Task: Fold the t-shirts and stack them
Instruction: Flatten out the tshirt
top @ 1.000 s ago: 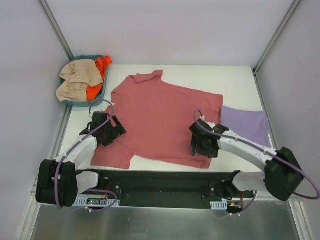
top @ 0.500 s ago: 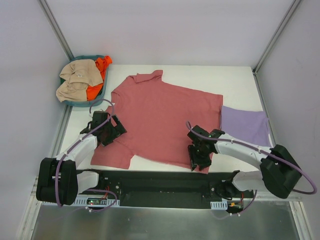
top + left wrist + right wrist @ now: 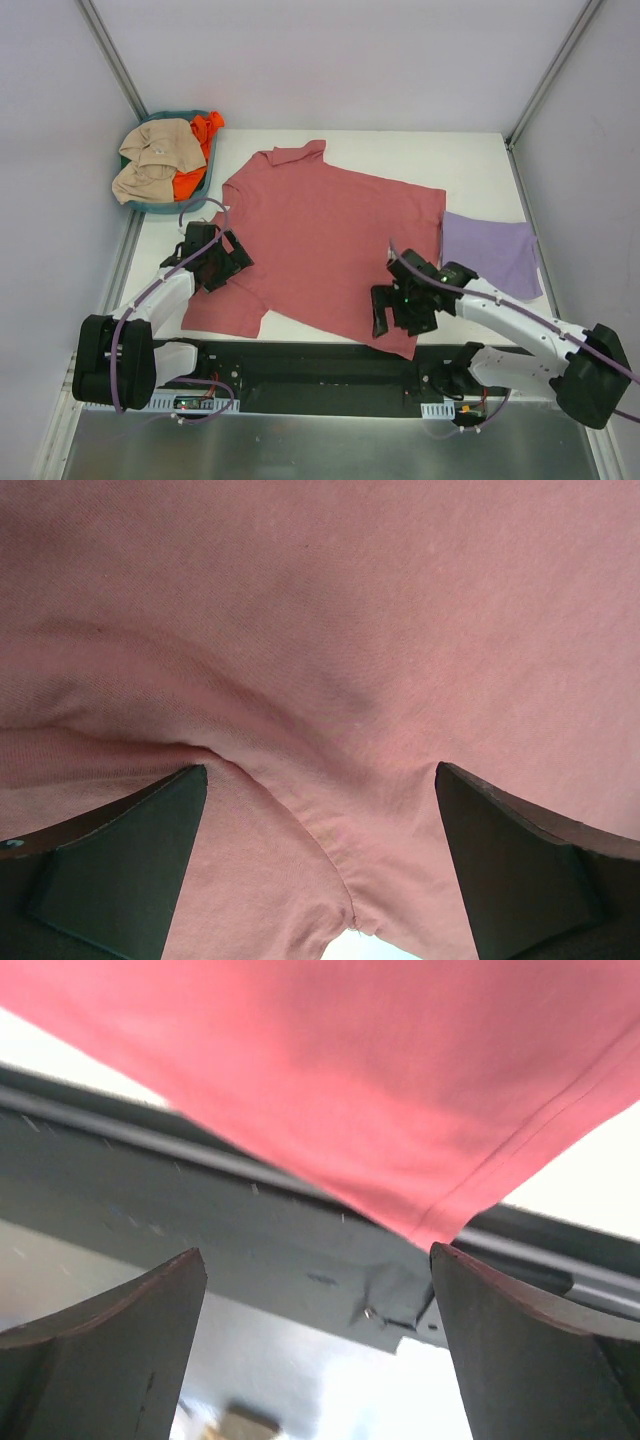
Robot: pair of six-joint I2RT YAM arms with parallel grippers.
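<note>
red t-shirt (image 3: 330, 240): spread flat on the worktop (image 3: 470, 170), collar toward the left.
lavender t-shirt (image 3: 490, 255): folded, just beside the red one's right edge.
left fingers (image 3: 110, 870): apart, low over the cloth at the left sleeve seam.
right fingers (image 3: 100, 1350): apart, with the near right hem corner showing between them.
basket (image 3: 150, 207): far left corner, holding beige and orange cloth.

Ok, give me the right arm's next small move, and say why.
Probably lift the open right gripper clear of the red t-shirt at its near hem corner. The jaws stand open with that corner just ahead between them, already let go.
</note>
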